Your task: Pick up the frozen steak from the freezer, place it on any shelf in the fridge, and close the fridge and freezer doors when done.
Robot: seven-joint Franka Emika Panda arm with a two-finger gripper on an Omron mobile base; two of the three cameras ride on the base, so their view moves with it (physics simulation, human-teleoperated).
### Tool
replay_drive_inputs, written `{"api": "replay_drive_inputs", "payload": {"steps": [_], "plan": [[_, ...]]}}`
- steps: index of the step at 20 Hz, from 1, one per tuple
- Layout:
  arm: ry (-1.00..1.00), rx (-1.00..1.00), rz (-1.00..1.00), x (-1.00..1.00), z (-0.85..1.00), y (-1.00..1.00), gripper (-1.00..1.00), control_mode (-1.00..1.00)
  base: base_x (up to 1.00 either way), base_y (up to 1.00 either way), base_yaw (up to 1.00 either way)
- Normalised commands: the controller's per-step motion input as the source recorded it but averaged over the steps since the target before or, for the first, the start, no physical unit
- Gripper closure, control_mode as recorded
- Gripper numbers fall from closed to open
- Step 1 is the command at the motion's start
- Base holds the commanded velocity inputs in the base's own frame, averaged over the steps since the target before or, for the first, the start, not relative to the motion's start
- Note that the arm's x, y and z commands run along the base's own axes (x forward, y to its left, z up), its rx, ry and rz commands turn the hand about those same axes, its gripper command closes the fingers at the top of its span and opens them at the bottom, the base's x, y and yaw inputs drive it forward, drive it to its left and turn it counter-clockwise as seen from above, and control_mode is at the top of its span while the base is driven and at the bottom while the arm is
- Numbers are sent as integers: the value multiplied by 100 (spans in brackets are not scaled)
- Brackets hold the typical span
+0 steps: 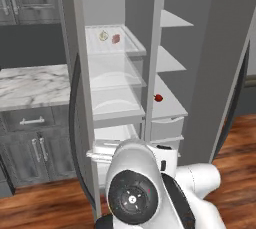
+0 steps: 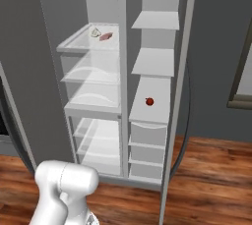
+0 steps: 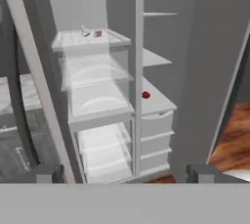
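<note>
Flat even rendered light — soft, faint shadows, slightly blurry

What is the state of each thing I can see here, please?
Steak: on the top freezer shelf, beside a pale item, untouched.
Red item: resting on a fridge shelf.
Freezer door: open.
Fridge door: open.
End effector: open, empty, facing the shelves from outside.
Cabinet drawer: shut.
</note>
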Motion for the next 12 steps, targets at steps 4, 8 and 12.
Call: {"api": "replay_drive_inputs", "payload": {"steps": [4, 8, 12], "plan": [[-26, 0, -37, 14, -1, 100, -100, -100, 0, 0, 0], [-16, 0, -43, 61, -9, 99, -100, -100, 0, 0, 0], [-6, -3, -37, 98, -10, 68, -100, -100, 0, 0, 0]]}}
